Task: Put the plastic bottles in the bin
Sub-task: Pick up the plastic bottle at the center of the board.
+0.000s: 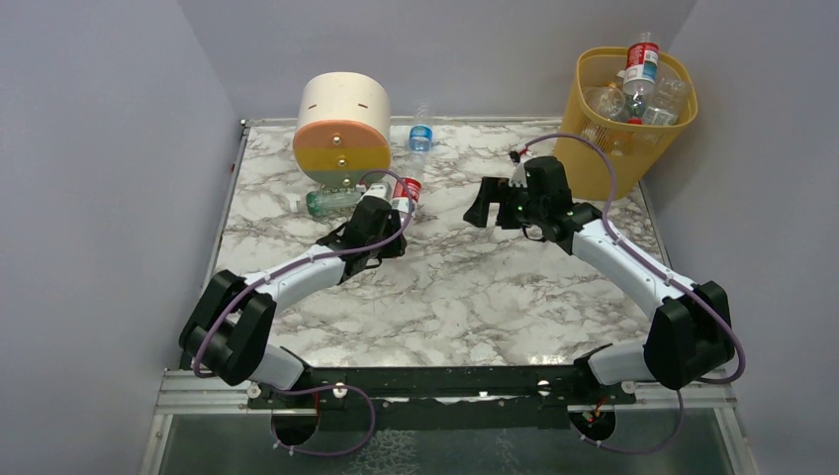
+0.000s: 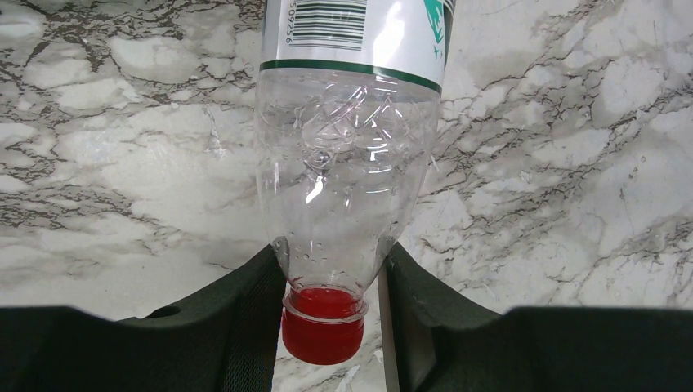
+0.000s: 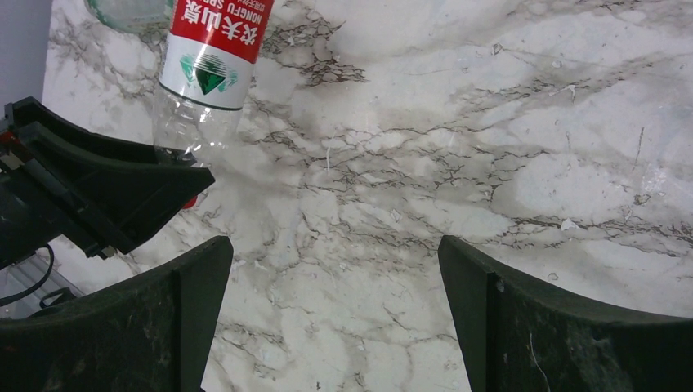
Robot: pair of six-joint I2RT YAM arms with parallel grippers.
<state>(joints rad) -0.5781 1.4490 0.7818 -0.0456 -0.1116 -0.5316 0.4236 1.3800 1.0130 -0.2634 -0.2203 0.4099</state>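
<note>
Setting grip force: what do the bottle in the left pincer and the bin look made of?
Held bottle: thin clear plastic, glossy with highlights and dents; probably crushes easily. Bin: translucent yellow-orange plastic, smooth-looking, likely stiffer; bottles show through its wall.

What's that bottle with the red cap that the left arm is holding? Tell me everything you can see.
The bottle is small, of clear thin plastic, seemingly empty but for droplets inside, with a red screw cap. Its label is red and white with a green emblem and a barcode. The left gripper is shut on its neck beside the cap, the body pointing away over the marble table. Whether it rests on the table or is lifted cannot be told.
</note>
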